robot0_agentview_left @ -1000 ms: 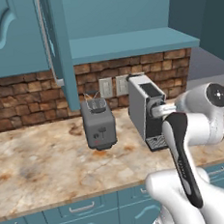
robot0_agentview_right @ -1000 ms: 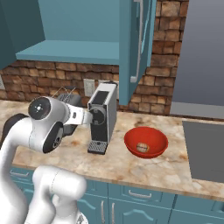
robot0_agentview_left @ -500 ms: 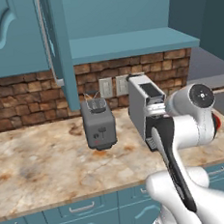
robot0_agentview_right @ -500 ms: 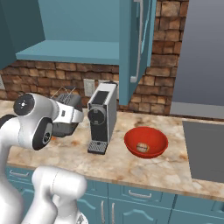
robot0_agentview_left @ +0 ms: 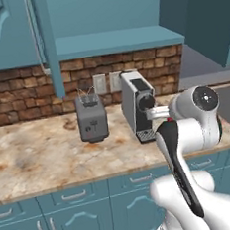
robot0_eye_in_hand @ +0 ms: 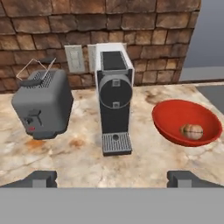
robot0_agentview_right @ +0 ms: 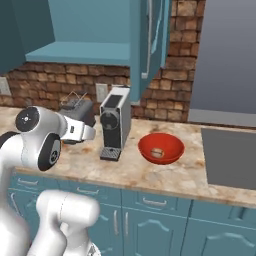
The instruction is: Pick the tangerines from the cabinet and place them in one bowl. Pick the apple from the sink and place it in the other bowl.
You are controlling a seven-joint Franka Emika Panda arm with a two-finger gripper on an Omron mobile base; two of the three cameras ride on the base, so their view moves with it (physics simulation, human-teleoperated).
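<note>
Whereas the arm stood further right a second ago, it has now swung left; the gripper (robot0_eye_in_hand: 112,179) hovers with fingers spread wide, empty, near the coffee machine (robot0_eye_in_hand: 113,96). The red bowl (robot0_eye_in_hand: 168,118) (right of it) holds one brownish, pale-topped item (robot0_eye_in_hand: 192,131)

Arm: white, dark joints, rising from the base and folded at the elbow, forearm level and reaching forward. Wrist: horizontal, round dark-capped joint facing the cameras. Claw (robot0_eye_in_hand: 112,179): both dark fingertips (robot0_eye_in_hand: 40,178) low in the hand view, set wide apart, nothing between them; empty, held above the tabletop (robot0_eye_in_hand: 83,162).
</note>
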